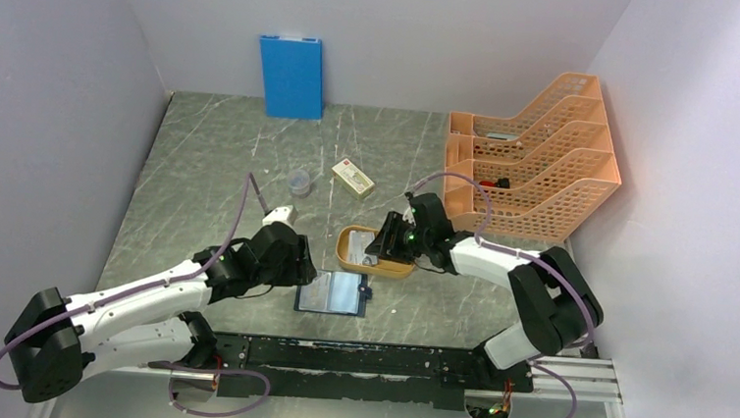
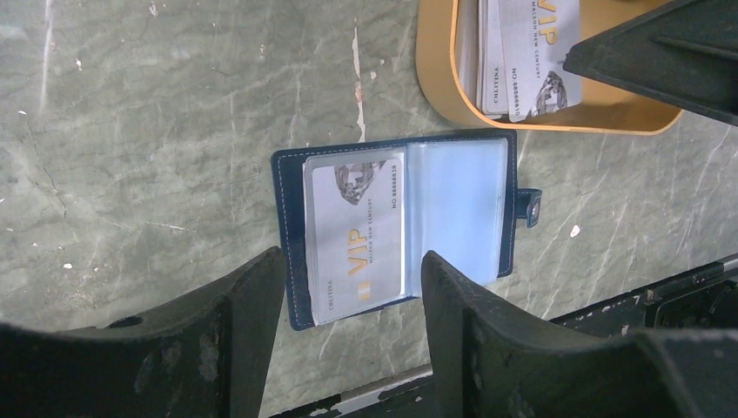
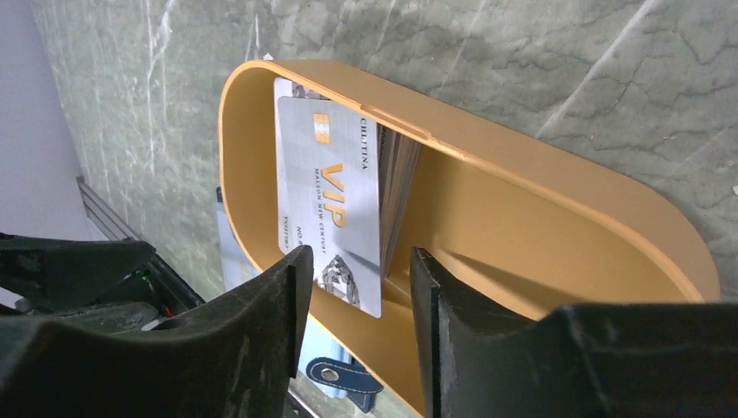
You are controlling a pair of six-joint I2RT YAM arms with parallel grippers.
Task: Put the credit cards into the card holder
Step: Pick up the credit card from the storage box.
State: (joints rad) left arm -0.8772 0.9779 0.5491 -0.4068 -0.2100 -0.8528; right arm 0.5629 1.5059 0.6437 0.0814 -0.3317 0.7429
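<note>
Pickup: your right gripper [image 3: 357, 261], fingers narrowly parted, straddles the top credit card [image 3: 326, 183] in the tray [image 3: 557, 174]; pinch, lift. Left gripper [image 2: 352, 261] hovers wide over the near-edge card holder [image 2: 457, 200].

Table [image 2: 130, 131]: smooth marble-look stone, grey-green.
Card holder [image 2: 452, 209]: navy stitched leather-look, clear glossy plastic sleeves.
Credit cards [image 3: 331, 209]: glossy plastic.
Tray [image 3: 522, 174]: smooth matt orange plastic.

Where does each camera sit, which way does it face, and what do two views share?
Top: above and behind the arms, looking down on the table; both arms show.
Left wrist: on the left arm, facing the open card holder; left gripper shows.
Right wrist: on the right arm, facing the tray of cards; right gripper shows.
Shared: both wrist views show tray and card holder.
</note>
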